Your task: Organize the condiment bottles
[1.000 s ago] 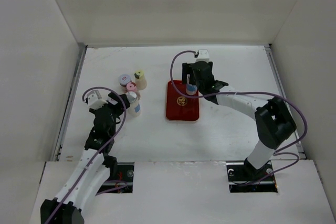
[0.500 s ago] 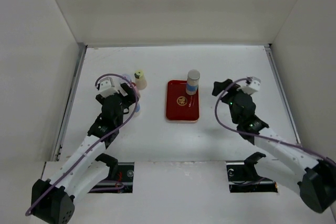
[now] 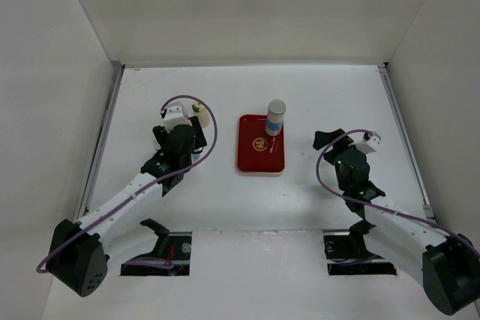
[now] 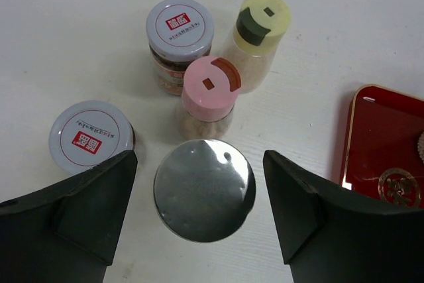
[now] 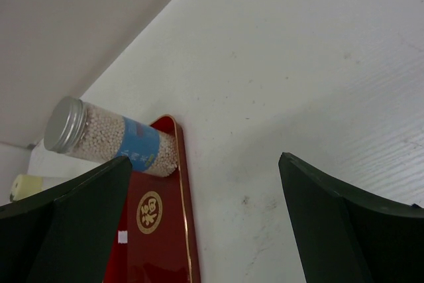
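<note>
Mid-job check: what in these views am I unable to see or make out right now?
Top view: the left arm covers the bottle cluster; only parts of it peek out.
Left wrist view: the silver-capped bottle shows only its cap, which hides its body and label; the red tray is cut off by the right edge.
Right wrist view: the tray's near end is cut off by the bottom edge.

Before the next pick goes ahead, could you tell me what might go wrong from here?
1. The left gripper is open over the silver-capped bottle, but the pink-capped bottle stands close behind it and a jar sits by one finger; descending could knock either over.
2. The blue-labelled bottle stands at the far rim of the tray; a bump while adding another might topple it.
</note>
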You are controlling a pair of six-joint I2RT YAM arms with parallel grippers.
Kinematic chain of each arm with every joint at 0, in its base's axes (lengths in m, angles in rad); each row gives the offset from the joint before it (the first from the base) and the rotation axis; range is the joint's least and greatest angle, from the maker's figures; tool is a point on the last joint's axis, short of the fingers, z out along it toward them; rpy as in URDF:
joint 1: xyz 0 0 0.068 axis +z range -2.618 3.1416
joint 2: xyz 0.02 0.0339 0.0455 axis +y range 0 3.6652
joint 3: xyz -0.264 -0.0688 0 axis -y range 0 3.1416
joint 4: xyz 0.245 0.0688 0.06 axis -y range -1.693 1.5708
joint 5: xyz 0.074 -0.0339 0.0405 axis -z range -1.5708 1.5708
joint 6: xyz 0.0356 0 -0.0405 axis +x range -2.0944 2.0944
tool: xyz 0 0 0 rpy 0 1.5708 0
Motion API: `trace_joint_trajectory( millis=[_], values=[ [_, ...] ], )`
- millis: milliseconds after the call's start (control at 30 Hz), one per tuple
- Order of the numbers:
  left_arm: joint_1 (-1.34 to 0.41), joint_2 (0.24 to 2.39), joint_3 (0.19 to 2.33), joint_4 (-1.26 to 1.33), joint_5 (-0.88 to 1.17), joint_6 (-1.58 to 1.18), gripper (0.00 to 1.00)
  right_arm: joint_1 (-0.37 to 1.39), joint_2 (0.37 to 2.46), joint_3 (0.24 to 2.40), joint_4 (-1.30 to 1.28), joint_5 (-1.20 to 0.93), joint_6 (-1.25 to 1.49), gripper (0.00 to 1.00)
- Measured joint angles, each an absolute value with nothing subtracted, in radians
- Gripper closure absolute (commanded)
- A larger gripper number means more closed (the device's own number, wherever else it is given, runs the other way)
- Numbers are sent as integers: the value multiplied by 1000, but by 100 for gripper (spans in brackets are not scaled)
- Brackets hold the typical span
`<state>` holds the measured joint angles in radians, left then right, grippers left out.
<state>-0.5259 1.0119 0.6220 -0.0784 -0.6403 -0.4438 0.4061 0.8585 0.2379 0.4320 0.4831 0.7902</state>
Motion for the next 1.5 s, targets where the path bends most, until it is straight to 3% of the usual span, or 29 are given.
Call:
trace_joint_trajectory(
  millis=[200, 367, 500, 767, 1067, 1500],
  values=[
    [-573, 1064, 647, -118, -678, -440, 38, 406, 850, 237, 442, 449, 803, 0],
    [-573, 1109, 662, -125, -696, -437, 62, 406, 838, 232, 466, 448, 812, 0],
    [-584, 1113, 672, -139, -699, -437, 72, 407, 858, 230, 488, 448, 823, 0],
    [-673, 1163, 895, -194, -685, -384, 72, 414, 930, 229, 507, 440, 835, 0],
    [-695, 1476, 1159, -17, -573, -350, 72, 414, 936, 229, 511, 436, 835, 0],
    [-699, 1806, 1341, 25, -484, -345, 71, 420, 936, 229, 527, 422, 835, 0]
  ],
)
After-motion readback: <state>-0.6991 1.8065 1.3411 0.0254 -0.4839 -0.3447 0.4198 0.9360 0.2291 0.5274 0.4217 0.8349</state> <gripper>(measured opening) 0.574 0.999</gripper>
